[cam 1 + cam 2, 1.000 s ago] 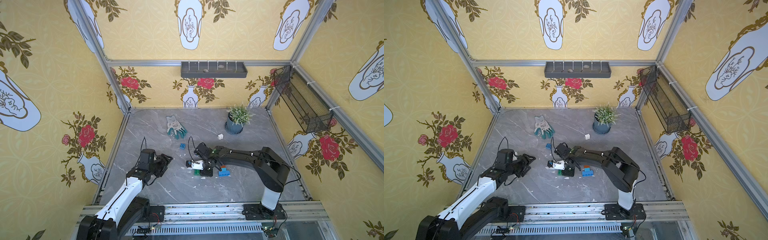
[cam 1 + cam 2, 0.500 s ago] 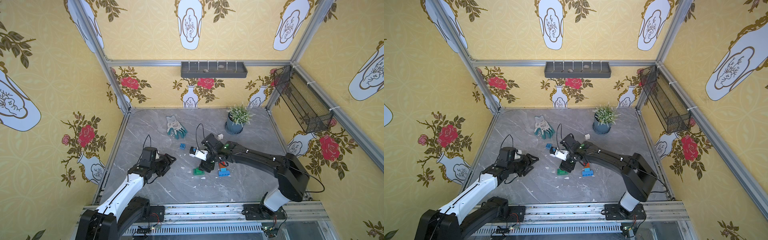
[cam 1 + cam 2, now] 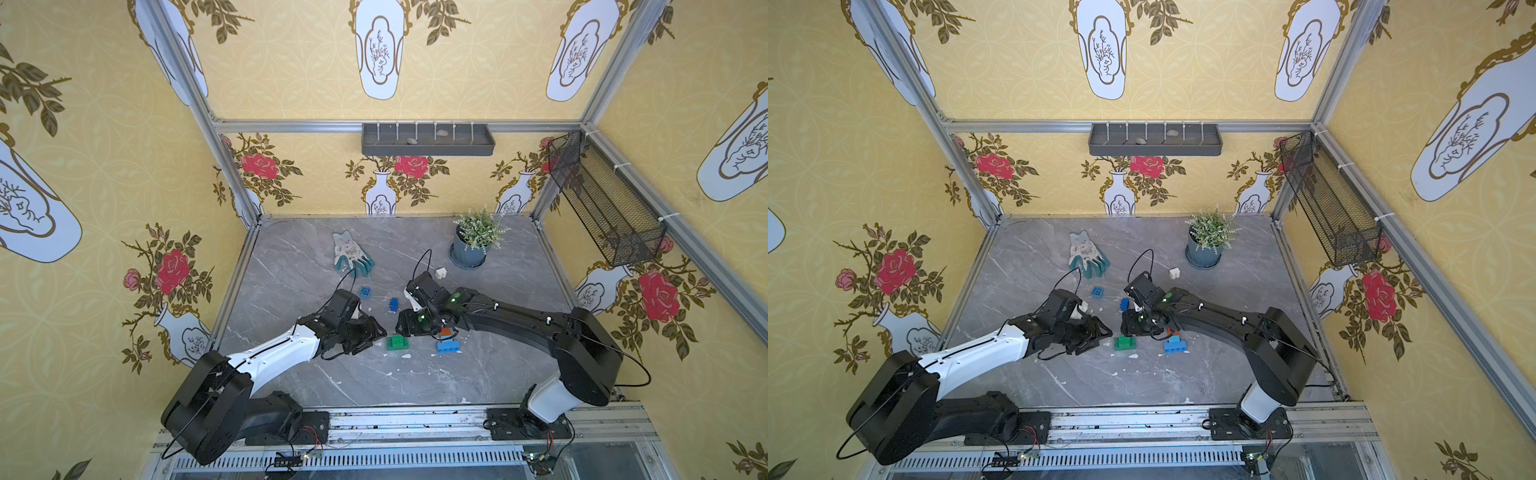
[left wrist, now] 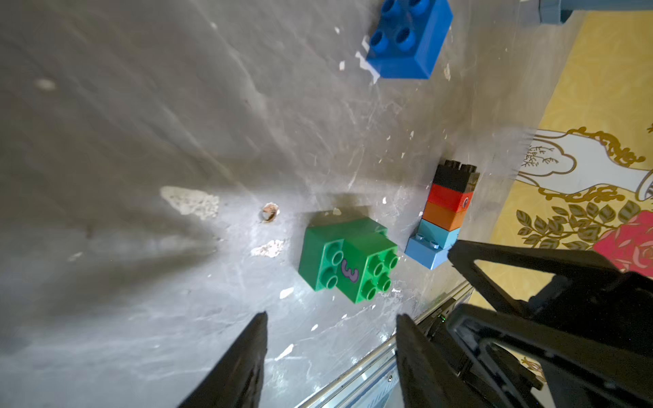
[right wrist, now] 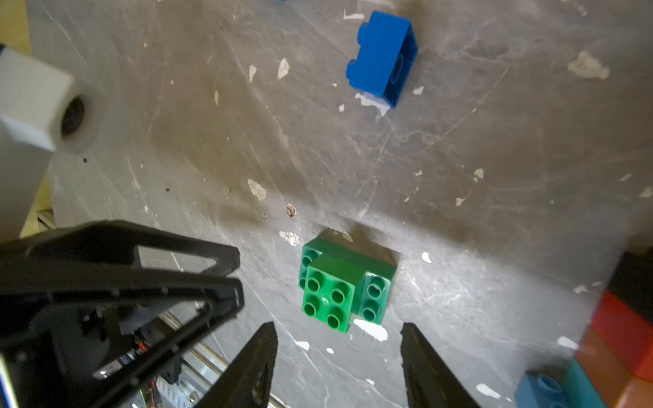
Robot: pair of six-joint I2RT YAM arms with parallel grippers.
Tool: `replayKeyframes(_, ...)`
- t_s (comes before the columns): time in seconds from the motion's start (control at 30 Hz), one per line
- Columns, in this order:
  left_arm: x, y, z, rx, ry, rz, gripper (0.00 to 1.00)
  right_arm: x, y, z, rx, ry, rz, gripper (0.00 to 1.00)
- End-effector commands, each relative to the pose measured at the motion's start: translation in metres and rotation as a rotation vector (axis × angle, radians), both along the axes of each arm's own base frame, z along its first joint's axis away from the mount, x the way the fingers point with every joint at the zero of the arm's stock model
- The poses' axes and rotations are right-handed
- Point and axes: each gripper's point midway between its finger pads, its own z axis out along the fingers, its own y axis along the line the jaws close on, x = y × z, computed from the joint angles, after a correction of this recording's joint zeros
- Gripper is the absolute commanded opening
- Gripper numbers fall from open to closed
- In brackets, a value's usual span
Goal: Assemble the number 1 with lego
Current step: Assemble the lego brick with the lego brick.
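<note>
Two joined green lego bricks lie on the grey table, studs up, one marked with a 3. My left gripper is just to their left, open and empty. From the right, my right gripper hangs over them, also open and empty. A stack of light blue, orange, red and black bricks lies on its side to the right of the green lego. One blue brick lies on its side behind them. A blue square brick and a white brick lie further back.
A glove lies at the back centre and a potted plant stands at the back right. White flecks are scattered over the table. A grey tray and a mesh basket hang on the walls. The metal rail runs along the front.
My right gripper opened off the green bricks, swung back, then returned over them. My left arm moved right, close to the green bricks, its jaws narrowing a little.
</note>
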Motion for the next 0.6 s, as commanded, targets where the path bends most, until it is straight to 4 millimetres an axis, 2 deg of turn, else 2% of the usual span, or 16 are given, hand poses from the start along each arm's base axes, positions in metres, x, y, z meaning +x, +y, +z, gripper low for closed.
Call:
replayKeyframes(0.0,0.007,-0.01,0.001,-0.021,-0.034,-0.028,0.56,0.001,0.009,0.0,0.022,0.051,-0.045,0.55)
replayKeyframes(0.23,0.005,-0.017,-0.011,-0.02,0.002,-0.063,0.49,-0.002,0.006,-0.012,-0.016,0.081,-0.037,0.48)
replayKeyframes(0.57,-0.001,-0.021,-0.019,-0.008,0.027,-0.085,0.47,-0.01,0.001,-0.025,-0.042,0.122,-0.022,0.39)
